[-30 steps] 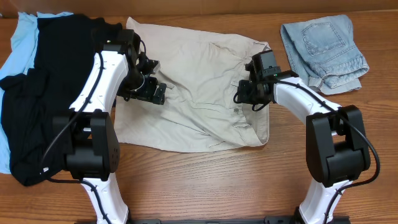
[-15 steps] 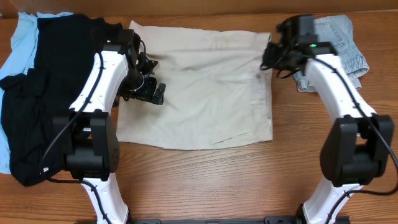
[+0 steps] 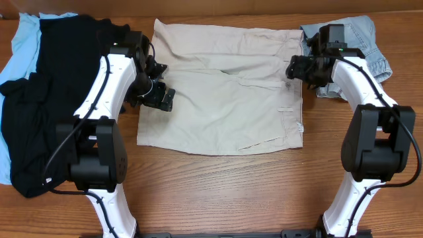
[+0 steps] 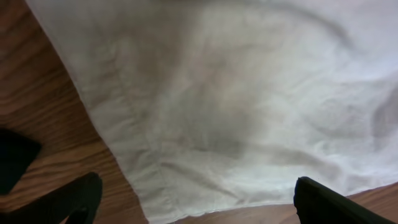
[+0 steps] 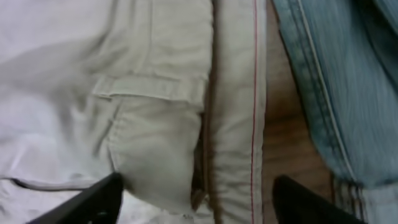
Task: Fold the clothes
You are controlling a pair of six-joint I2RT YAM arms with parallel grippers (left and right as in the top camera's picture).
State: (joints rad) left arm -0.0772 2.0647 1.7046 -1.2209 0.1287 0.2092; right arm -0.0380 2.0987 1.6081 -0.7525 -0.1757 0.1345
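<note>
Over shorts (image 3: 218,99): left tool (image 4: 199,205), right tool (image 5: 202,199) open, empty.

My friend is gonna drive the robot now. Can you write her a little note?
Left gripper: open, empty, over the beige shorts' left edge.
Right gripper: open, empty, at the shorts' waistband edge.
Shorts lie spread flat in the middle; denim piece at right, black garment and sky-blue piece at left.
Done: shorts spread out. Left: every fold.
</note>
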